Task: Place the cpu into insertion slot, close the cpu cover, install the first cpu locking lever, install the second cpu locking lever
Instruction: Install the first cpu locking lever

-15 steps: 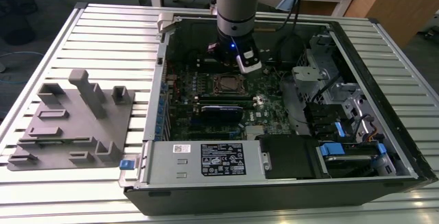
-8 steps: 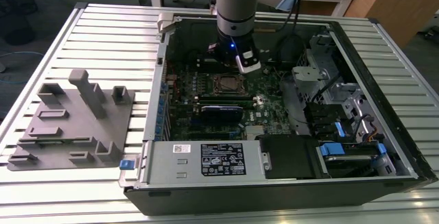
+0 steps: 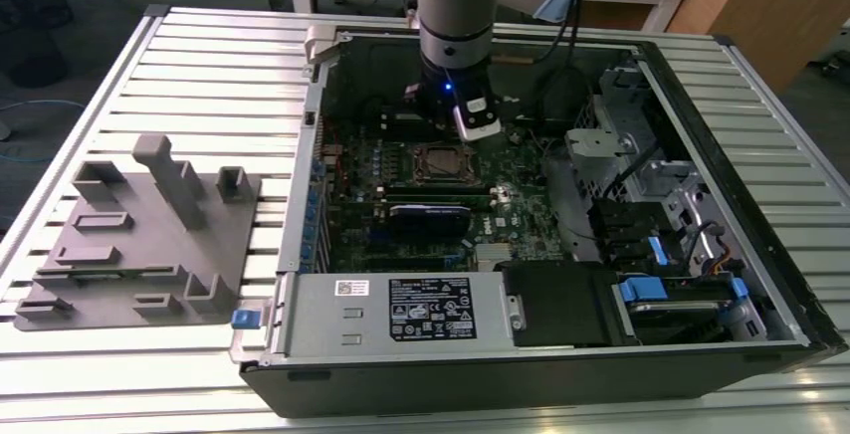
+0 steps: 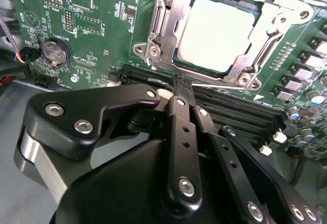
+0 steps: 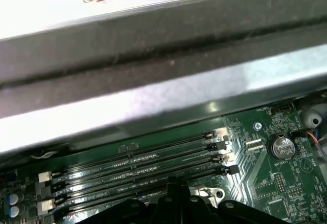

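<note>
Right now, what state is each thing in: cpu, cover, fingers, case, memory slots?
cover: down, closed.
cpu: seated beneath it.
fingers: shut, empty.
case: open.
memory slots: empty.

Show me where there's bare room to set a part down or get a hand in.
Free: slatted table beyond the grey fixture block, at the exterior view's left, and the strip on its camera side. Crowded: inside the computer case, where the arm hangs close by the seated cpu, with cables and drive bays alongside.
</note>
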Motion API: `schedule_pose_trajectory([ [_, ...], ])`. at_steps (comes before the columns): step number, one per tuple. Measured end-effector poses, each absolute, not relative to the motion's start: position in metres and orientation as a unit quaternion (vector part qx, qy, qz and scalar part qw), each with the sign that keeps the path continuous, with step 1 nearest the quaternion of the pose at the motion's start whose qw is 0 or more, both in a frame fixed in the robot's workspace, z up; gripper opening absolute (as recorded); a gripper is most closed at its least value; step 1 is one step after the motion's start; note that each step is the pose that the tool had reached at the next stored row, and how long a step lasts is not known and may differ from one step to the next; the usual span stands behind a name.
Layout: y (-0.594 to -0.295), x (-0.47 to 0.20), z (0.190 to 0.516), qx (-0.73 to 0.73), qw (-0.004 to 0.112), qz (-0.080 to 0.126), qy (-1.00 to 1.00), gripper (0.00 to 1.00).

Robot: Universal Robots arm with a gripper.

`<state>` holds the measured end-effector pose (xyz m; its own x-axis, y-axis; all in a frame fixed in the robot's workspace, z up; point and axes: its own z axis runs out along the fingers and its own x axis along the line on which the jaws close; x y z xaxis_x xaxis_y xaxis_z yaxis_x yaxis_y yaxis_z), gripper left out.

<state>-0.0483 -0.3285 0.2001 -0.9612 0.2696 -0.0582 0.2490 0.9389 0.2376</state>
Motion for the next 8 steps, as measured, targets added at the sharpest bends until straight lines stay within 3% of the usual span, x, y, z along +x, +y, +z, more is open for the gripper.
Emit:
schedule_pose_trajectory([
  [8, -0.3267, -0.0482, 0.2002, 0.133, 0.045, 0.114, 0.983, 0.1],
])
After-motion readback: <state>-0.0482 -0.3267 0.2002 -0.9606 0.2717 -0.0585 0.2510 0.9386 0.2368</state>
